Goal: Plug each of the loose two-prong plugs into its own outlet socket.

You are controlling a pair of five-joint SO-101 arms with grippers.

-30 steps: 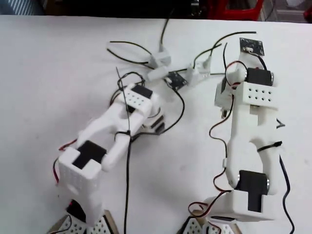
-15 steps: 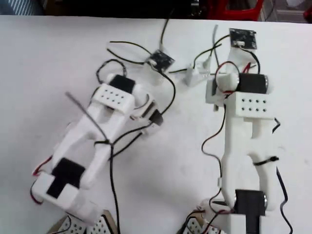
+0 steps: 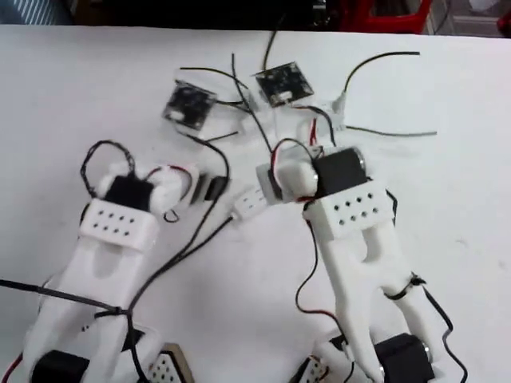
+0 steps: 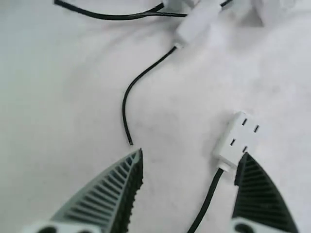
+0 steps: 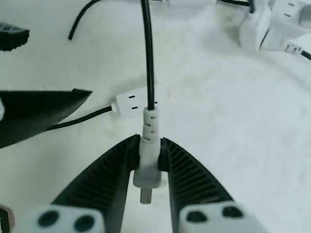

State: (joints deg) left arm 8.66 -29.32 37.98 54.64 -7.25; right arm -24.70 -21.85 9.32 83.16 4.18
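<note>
- Right gripper [image 5: 148, 145] is clenched on a white two-prong plug [image 5: 147, 170]. The black cord [image 5: 147, 53] of the plug runs away from the wrist.
- Left gripper [image 4: 192, 158] is released and holds nothing. One of its fingers [image 4: 257, 194] is just beside the white outlet socket [image 4: 236, 141].
- In the high view the outlet socket [image 3: 249, 201] lies loose on the tabletop [image 3: 80, 80], at about 4 o'clock from the left gripper and 7 o'clock from the right gripper.
- Risk one: a short grey pin seems to stick out at the wrist end of the plug. The prongs may therefore face away from the slots, and a push would meet only the cord end.
- Risk two: the socket is light and nothing grips it. I think it will slide or turn under pressure unless the left gripper clamps it first.
- Risk three: the cord hangs over the socket and could catch on it or drag it.
</note>
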